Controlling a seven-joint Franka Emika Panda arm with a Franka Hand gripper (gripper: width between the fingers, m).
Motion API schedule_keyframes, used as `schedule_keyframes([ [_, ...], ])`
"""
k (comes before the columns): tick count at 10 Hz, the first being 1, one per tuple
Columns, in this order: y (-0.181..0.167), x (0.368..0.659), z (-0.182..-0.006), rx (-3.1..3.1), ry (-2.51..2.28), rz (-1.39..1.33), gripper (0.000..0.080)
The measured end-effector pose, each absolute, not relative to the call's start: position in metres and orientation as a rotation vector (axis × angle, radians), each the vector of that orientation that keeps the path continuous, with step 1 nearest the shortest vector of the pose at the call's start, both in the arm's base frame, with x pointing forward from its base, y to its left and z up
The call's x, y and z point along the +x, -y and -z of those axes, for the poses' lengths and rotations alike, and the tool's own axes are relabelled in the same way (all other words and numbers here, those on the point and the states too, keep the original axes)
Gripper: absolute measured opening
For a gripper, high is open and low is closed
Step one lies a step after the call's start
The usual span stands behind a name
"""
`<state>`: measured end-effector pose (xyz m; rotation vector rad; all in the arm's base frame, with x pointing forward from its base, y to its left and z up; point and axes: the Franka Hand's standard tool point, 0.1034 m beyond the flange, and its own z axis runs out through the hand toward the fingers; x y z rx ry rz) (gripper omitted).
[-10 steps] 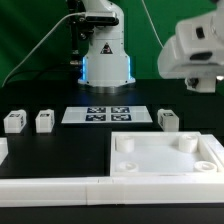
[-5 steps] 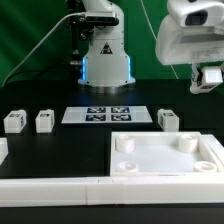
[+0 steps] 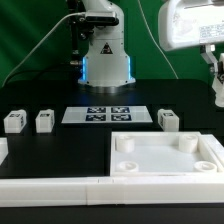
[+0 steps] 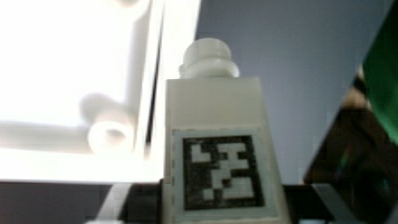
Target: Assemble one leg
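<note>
My gripper [image 3: 217, 68] is high at the exterior view's right edge, shut on a leg [image 3: 218, 90] that hangs from it above the table. In the wrist view this leg [image 4: 221, 130] stands between my fingers [image 4: 118, 205], its black-and-white tag facing the camera and its round peg pointing away. Three more legs stand on the table: two at the exterior view's left [image 3: 13, 121] [image 3: 44, 121] and one at the right [image 3: 168, 119]. The large white square panel [image 3: 165, 158] with round corner sockets lies in front, and also shows in the wrist view [image 4: 71, 90].
The marker board [image 3: 108, 114] lies in the middle before the arm's base [image 3: 105, 58]. A long white rail [image 3: 60, 188] runs along the front edge. Another white piece [image 3: 2, 150] shows at the left edge.
The gripper has risen and moved toward the exterior view's right edge with the leg held in it. The parts on the table have not moved.
</note>
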<state>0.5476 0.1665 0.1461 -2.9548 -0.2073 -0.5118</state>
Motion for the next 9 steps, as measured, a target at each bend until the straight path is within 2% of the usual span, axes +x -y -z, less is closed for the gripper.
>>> schedule_keyframes([
  [1, -0.166, 0.544, -0.144, -2.923, 0.204, 0.619, 0.0294],
  [3, -0.162, 0.542, -0.138, -2.936, 0.235, 0.593, 0.0294],
  [4, -0.148, 0.546, -0.116, -2.943, 0.351, 0.625, 0.0294],
  [5, -0.141, 0.566, -0.107, -2.953, 0.381, 0.598, 0.0294],
  [6, -0.143, 0.587, -0.123, -2.944, 0.389, 0.636, 0.0294],
  [9, -0.152, 0.604, -0.130, -2.936, 0.354, 0.611, 0.0294],
])
